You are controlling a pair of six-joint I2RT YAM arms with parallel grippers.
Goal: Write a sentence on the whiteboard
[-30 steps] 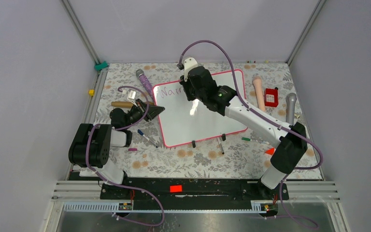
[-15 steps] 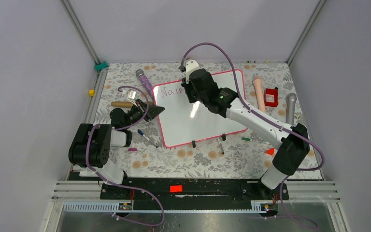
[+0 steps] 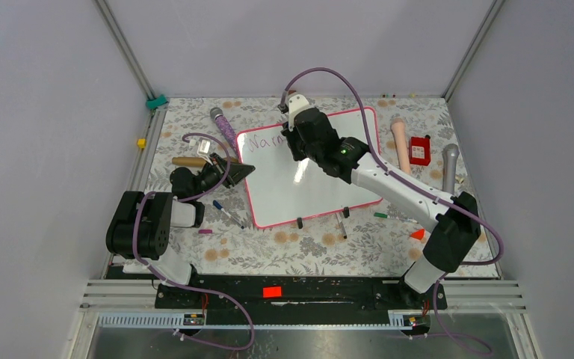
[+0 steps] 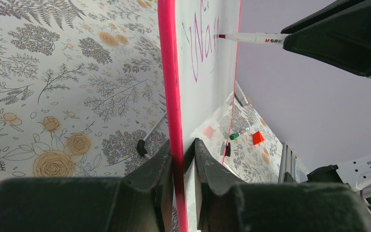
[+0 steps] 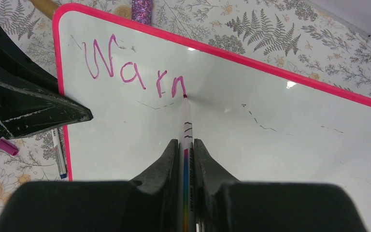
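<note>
The whiteboard [image 3: 321,183] with its pink frame is held up over the floral table; it also shows in the right wrist view [image 5: 270,145] and edge-on in the left wrist view [image 4: 212,92]. The sentence [image 5: 135,72] reads "Warn" in pink letters near the top left corner; it also shows in the top view [image 3: 267,142]. My right gripper [image 5: 186,145] is shut on a white marker [image 5: 187,125] whose tip touches the last letter. My left gripper [image 4: 179,150] is shut on the whiteboard's pink left edge [image 4: 171,96].
Loose markers lie left of the board [image 3: 228,215] and at its near edge [image 3: 341,226]. A purple glitter handle [image 3: 224,126] and a wooden handle [image 3: 188,161] lie at the left. A pink cylinder [image 3: 401,142], a red box [image 3: 419,150] and a grey microphone [image 3: 449,166] lie at the right.
The right gripper has carried the marker tip a little rightward along the first line, adding strokes to the last letter. The left gripper has not moved.
</note>
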